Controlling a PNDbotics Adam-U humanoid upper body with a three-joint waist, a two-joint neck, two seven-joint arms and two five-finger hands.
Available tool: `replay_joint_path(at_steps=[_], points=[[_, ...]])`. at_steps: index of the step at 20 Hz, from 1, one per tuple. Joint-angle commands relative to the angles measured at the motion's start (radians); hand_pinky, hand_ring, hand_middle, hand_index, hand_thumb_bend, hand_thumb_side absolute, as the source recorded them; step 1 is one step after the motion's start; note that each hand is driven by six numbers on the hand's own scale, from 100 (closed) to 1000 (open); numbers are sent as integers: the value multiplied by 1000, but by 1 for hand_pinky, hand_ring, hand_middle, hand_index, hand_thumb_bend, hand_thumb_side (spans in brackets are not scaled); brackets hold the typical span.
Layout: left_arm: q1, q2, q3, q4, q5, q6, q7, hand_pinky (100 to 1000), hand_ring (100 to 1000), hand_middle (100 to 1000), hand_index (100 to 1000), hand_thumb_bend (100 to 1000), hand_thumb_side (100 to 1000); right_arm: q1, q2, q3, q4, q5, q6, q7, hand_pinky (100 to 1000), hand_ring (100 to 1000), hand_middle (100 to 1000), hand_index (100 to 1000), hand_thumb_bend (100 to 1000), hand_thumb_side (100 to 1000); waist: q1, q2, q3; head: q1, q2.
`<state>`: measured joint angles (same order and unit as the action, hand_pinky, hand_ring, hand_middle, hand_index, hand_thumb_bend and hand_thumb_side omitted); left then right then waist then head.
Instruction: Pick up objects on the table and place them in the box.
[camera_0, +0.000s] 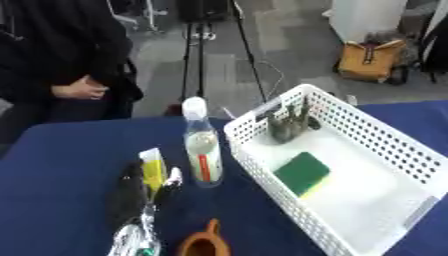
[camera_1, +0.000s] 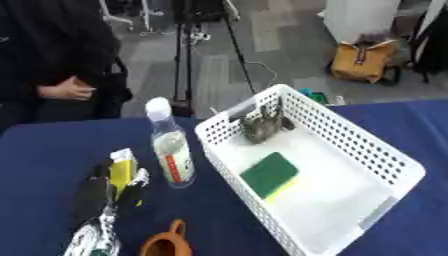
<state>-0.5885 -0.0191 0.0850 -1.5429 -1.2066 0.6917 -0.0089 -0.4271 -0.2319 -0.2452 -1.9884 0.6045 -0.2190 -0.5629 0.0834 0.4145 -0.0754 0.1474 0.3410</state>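
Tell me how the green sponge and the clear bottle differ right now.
The green sponge lies flat inside the white basket; the clear bottle stands upright on the blue table, outside the basket and beside its near wall. The sponge is a low, opaque slab with a yellow underside; the bottle is tall, see-through, white-capped, with a red-marked label. Neither is touched by the left hand, which is open by a yellow object.

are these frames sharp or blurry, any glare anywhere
Left eye view: soft all over, the bottle label unreadable and the dark object in the basket smeared; right eye view: equally soft, the left hand blurred around the yellow item, with no strong glare, only the basket's white floor bright.
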Motion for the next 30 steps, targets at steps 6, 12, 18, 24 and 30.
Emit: replay_joint_path(at_steps=[6,12,18,24,30], points=[[-23,16,9,6,-49,24,12,590,871,949,1000,284,1000,-11,-6,1,-12,-9,-3,6,619,508,493,591,100,765,-9,-16,-3,8,-15],[-27,14,7,14,-52,25,11,481,758,926,1000,233,983,-12,-6,0,-12,-11,-3,7,620,508,493,588,100,766,-10,-13,-5,9,-16],[-25,9,1,13,-36,26,3,359,656,887,1000,200,946,-12,-5,-2,-12,-12,-2,0,622,510,490,589,100,766,-8,-14,-5,10,-13],[-26,9,-4,19,-29,7,-26,281,672,872,1000,165,924,-12,-5,-1,-12,-13,-3,-4,621,509,489,589,100,766,-6,-16,-5,11,-12],[-29,8,-1,37,-43,10,-60,278,613,829,1000,140,909,-14,-6,0,-12,-15,-4,-9,619,506,488,587,100,766,-5,-14,-6,11,-13]])
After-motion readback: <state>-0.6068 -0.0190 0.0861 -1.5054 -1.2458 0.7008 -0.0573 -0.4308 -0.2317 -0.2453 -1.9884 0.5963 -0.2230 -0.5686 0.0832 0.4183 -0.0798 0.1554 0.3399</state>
